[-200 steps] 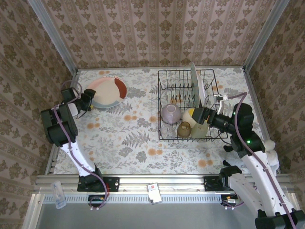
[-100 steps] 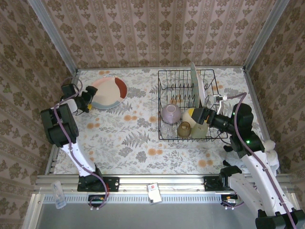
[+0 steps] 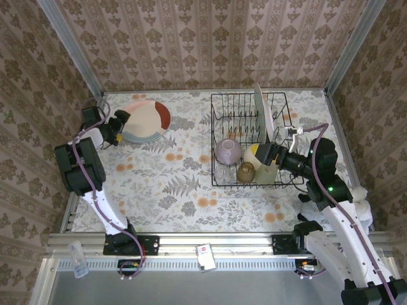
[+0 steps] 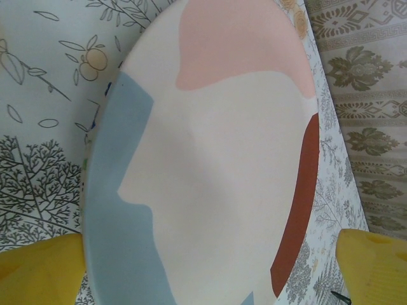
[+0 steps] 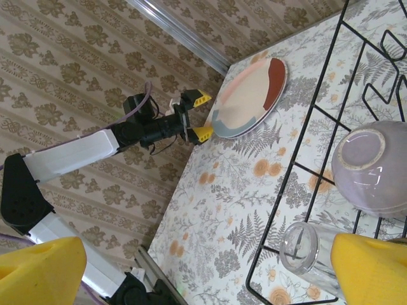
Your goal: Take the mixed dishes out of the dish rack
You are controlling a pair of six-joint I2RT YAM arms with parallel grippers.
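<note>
Left wrist: left gripper (image 4: 210, 270) splayed wide, flanking pastel plate (image 4: 216, 152) rim

Table (image 3: 165, 184) (floral-patterned) carries a plate (image 3: 145, 122) and dish rack (image 3: 212, 136).

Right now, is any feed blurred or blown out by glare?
Top external: evenly lit and sharp across the dish rack. Left wrist: colour-block plate crisp, the end effector's yellow fingertips soft at the bottom corners. Right wrist: fingertips likewise blurred, small glints on the lavender bowl and clear glass, nothing washed out.
</note>
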